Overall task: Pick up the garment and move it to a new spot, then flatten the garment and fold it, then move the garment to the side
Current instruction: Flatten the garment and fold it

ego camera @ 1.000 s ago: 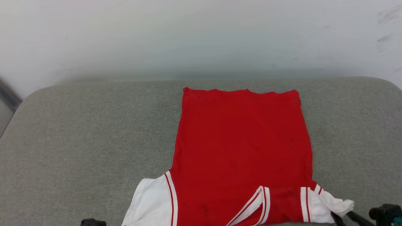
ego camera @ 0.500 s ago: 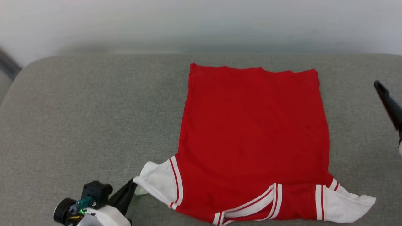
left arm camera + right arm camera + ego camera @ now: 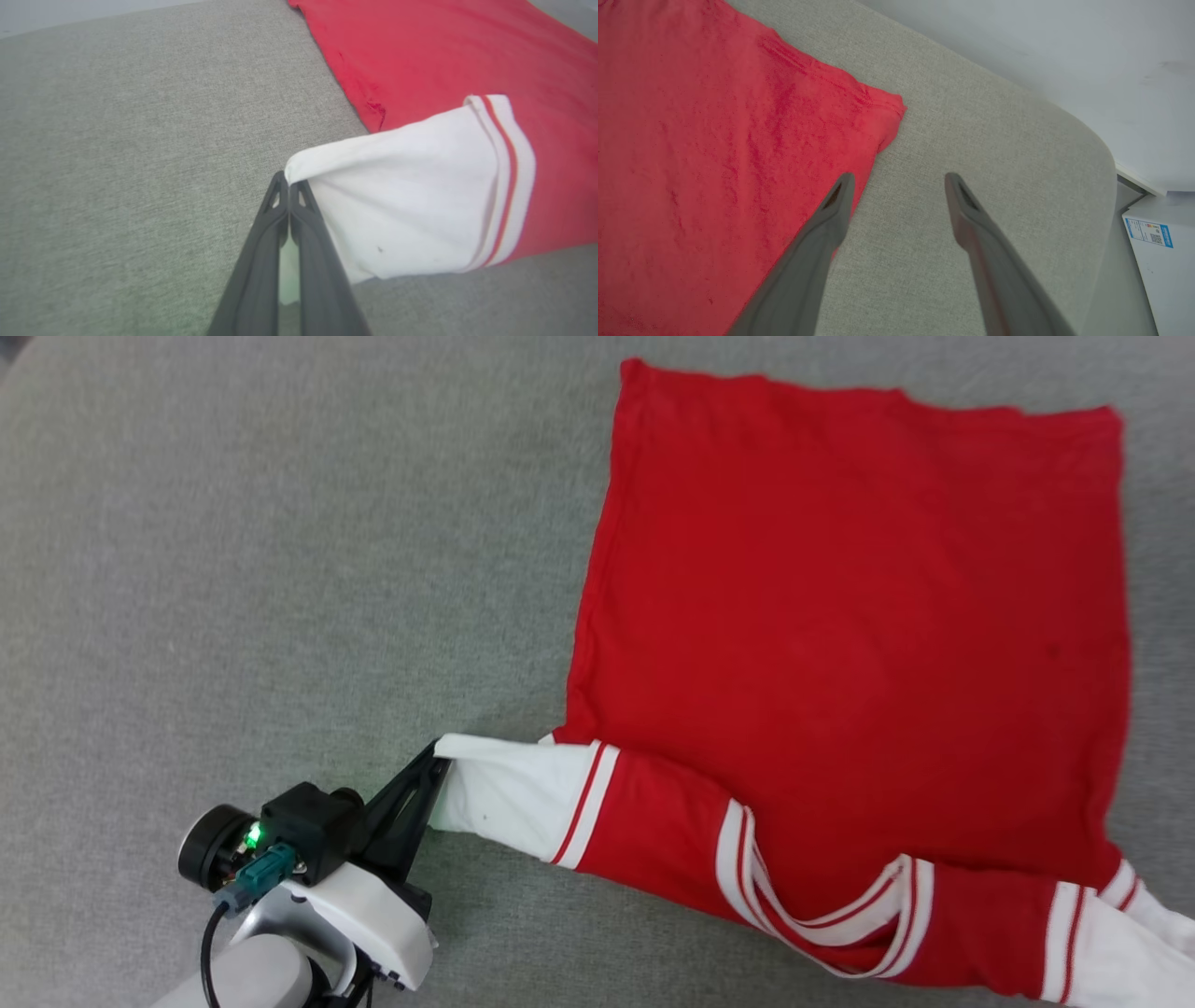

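Observation:
The garment point(image 3: 840, 616) lies spread with its plain red back up on the grey cushion, collar trim and white sleeves at the near edge. My left gripper point(image 3: 439, 756) is shut on the tip of the white left sleeve point(image 3: 411, 196) and holds it stretched out to the left. In the left wrist view the left gripper point(image 3: 288, 179) pinches the sleeve's corner between its closed fingers. My right gripper point(image 3: 899, 179) stands open and holds nothing. It hovers over the red garment's point(image 3: 714, 163) side edge near a far corner, one finger above the cloth and one above the cushion.
The grey cushion point(image 3: 233, 569) stretches wide to the garment's left. Its rounded far corner point(image 3: 1087, 140) meets a white wall point(image 3: 1041, 42). A white box with a blue label point(image 3: 1157, 242) stands beyond that corner.
The head camera has tipped down and closer. My left gripper kept hold of the left sleeve and lifted it a little. My right gripper opened and lifted away from the right sleeve.

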